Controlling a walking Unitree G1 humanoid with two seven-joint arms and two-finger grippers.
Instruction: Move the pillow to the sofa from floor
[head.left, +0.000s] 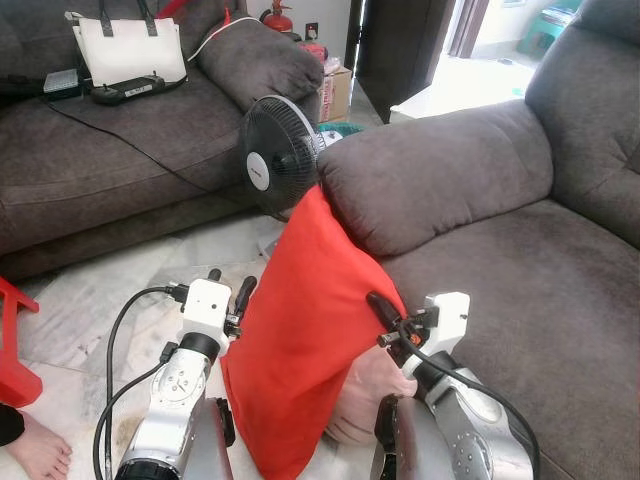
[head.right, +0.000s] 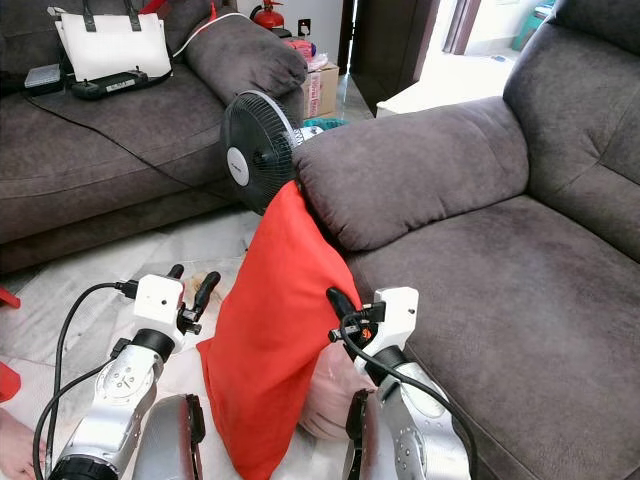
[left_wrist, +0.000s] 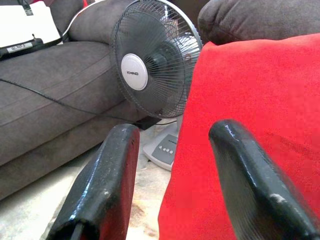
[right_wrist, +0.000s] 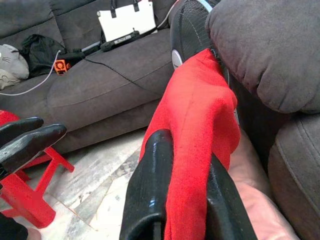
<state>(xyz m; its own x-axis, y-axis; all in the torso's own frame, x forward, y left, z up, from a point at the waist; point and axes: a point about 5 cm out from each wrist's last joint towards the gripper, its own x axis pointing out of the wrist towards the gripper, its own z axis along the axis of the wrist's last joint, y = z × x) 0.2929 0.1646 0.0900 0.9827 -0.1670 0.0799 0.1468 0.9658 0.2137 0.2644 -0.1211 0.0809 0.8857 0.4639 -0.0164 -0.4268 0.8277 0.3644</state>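
Left eye view: the red pillow (head.left: 305, 330) stands upright on the floor (head.left: 90, 300), its top corner leaning against the sofa (head.left: 520, 290) armrest at 12 o'clock; the fan (head.left: 278, 157) stands just behind it at 11 o'clock; the left gripper (head.left: 232, 296) sits at the pillow's 9 o'clock edge; the right gripper (head.left: 385, 318) sits at its 3 o'clock edge.

Right eye view: same layout; a second, pinkish cushion (head.right: 328, 400) lies low behind the pillow.

Left wrist view: the fingers (left_wrist: 102, 185) are spread apart, holding nothing; one lies over the red fabric, the other beside it.

Right wrist view: the fingers (right_wrist: 150, 190) are clenched on a fold of the pillow's edge.

Handling judgement: the pillow appears light, soft and floppy; a pinch on one edge lets it sag; take hold at both side edges, mid-height, before lifting toward the seat at 2 o'clock.
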